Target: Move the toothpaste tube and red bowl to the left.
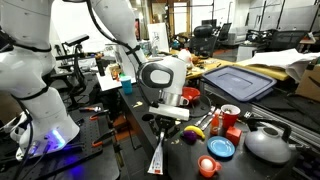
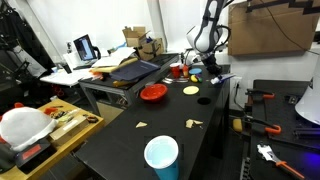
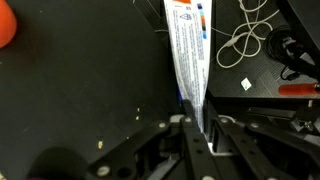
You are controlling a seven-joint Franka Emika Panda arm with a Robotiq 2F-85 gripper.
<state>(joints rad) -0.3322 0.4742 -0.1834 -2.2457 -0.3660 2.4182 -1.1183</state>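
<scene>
Wrist view: toothpaste tube (image 3: 188, 55), far end cut off by the upper edge; near end hidden between the fingers of the pincer (image 3: 197, 130); which end bears the cap cannot be told. The pincer's own lower part is cut off by the bottom edge. Upper left: orange-red round item (image 3: 5, 25), mostly cut off by the left edge, kind not determinable. Right: red bar-shaped item (image 3: 300, 90), cut off by the right edge. In an exterior view, upper right: pincer (image 2: 205, 66) too small to tell fingers or tube apart. Lower centre: blue cup (image 2: 161, 156), base cut off by the bottom edge. In an exterior view, centre: red item (image 1: 190, 95), partly hidden behind the robot wrist (image 1: 163, 75); identity uncertain.
</scene>
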